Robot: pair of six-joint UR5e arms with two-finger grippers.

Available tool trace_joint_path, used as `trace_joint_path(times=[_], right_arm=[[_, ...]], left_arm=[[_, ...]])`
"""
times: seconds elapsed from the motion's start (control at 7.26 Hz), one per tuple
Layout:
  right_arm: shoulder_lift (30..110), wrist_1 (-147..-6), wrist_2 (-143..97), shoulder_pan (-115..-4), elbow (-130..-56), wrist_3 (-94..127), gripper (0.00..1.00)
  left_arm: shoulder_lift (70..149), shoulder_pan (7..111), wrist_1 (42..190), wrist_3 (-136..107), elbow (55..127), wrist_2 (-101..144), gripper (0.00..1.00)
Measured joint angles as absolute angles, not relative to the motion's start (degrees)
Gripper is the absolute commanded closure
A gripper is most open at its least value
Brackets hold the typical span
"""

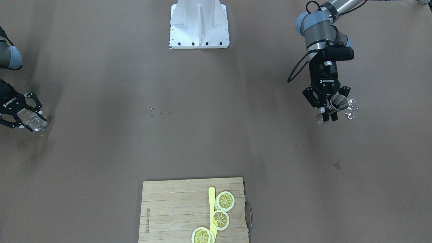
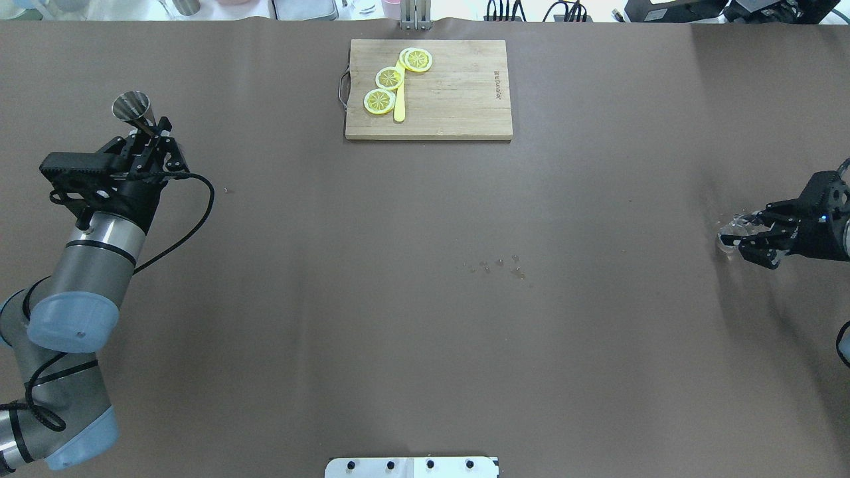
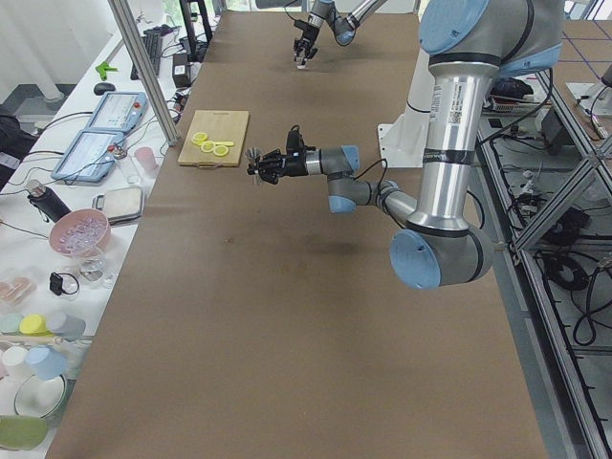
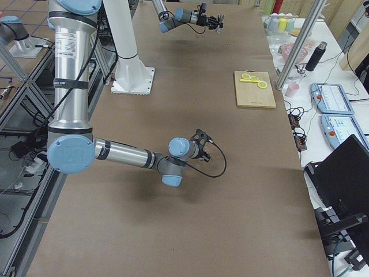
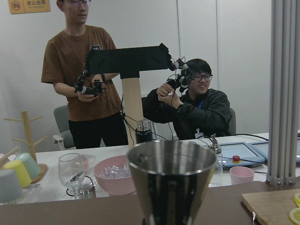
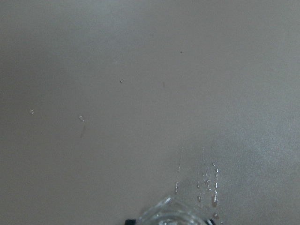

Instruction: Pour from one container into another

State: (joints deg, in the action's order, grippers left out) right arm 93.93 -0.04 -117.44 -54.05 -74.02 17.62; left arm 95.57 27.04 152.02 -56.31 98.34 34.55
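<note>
Left end effector [image 1: 330, 114] clamps one cup [image 1: 339, 102]; right end effector [image 1: 33, 121], one glass [image 1: 30, 118] (lemon slices [image 1: 225, 201]: three).

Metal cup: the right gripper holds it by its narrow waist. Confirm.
Wrong arm. The left gripper holds the metal cup by its narrow waist, as the overhead exterior view shows; the right gripper holds a clear glass.

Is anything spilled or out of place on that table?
Yes. A few clear drops lie in the middle of the table, far from the left gripper's metal cup and the right gripper's clear glass. More wet streaks mark the table right beside that glass.
</note>
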Motion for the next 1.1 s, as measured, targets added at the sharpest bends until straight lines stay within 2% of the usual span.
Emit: trace_joint_path(times=[0.83, 0.96, 1.1], right_arm=[[93.93, 0.23, -116.72, -54.13, -74.09, 17.71, 1.00], [93.93, 0.25, -116.37, -54.09, -73.99, 17.76, 0.94], [93.94, 0.26, -116.20, -54.06, -73.97, 17.83, 0.01]], left_arm=[[94.88, 28.34, 133.92, -78.72, 94.84, 34.22, 1.00], [96.03, 28.47, 130.65, -81.55, 94.16, 34.25, 1.00], [97.97, 28.73, 128.59, -83.92, 92.06, 34.27, 1.00]])
